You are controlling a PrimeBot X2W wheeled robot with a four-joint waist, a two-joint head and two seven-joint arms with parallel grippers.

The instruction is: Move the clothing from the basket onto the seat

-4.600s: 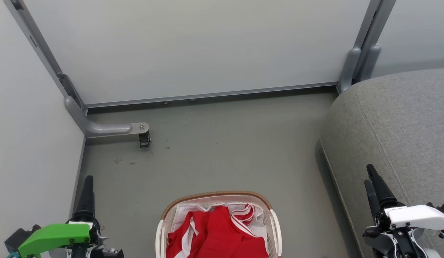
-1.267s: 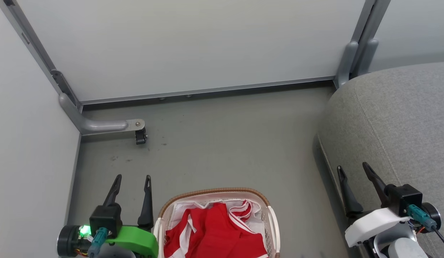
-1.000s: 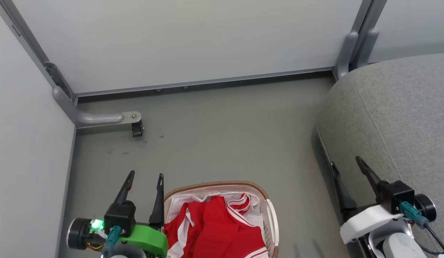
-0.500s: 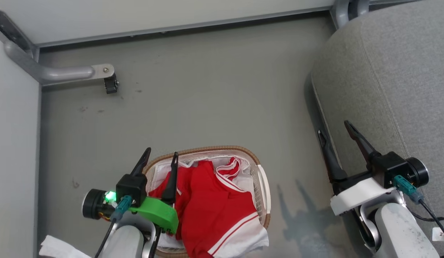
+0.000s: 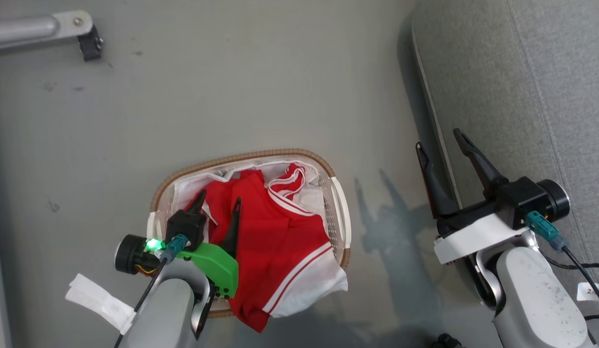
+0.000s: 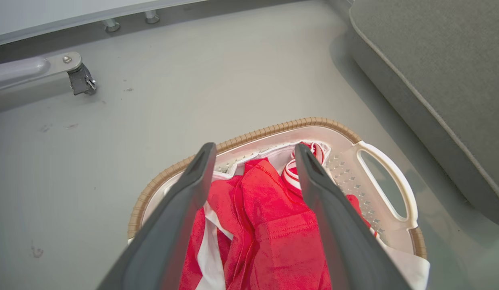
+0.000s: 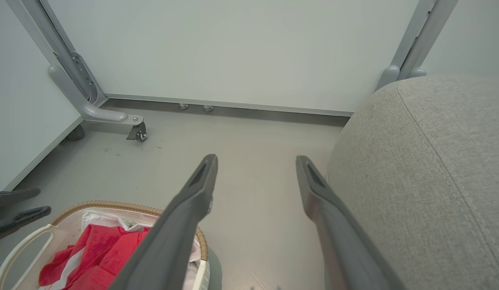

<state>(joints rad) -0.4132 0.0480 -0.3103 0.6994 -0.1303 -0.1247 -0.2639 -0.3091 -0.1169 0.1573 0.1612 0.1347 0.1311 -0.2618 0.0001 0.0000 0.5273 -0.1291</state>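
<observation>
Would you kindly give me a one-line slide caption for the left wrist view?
Open left pincer poised over red clothing in the basket, grey seat nearby.

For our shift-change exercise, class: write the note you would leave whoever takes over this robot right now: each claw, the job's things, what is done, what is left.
Left claw: open over the clothing in the basket, gripping nothing.
Right claw: open, empty, at the edge of the seat.
Clothing: all in the basket, a white-hemmed part draped over its near rim. The basket stands on the floor beside the seat.
Done: approach only; no garment on the seat area in view.
Left: grasp, lift, carry to the seat, release.
</observation>
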